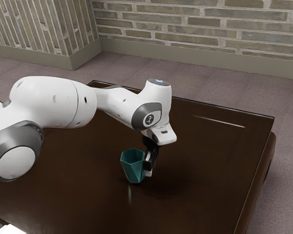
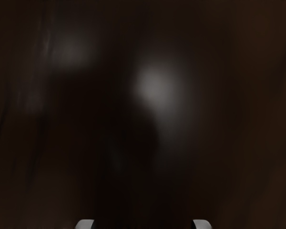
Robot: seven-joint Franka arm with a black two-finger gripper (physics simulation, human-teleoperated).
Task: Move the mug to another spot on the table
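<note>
- Counted one mug [image 1: 133, 166]: teal, faceted, tapering downward; stood upright near mid-table.
- Counted one table [image 1: 210, 146]: dark, glossy, rectangular.
- Found one black gripper [image 1: 149, 165] at mug's side toward exterior view's right; could not tell whether apart or clamped.

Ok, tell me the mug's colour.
Teal. The mug shows best in the exterior view, on the dark table.

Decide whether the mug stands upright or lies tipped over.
Upright: the mug has its open rim facing up and its narrower base down.
</note>
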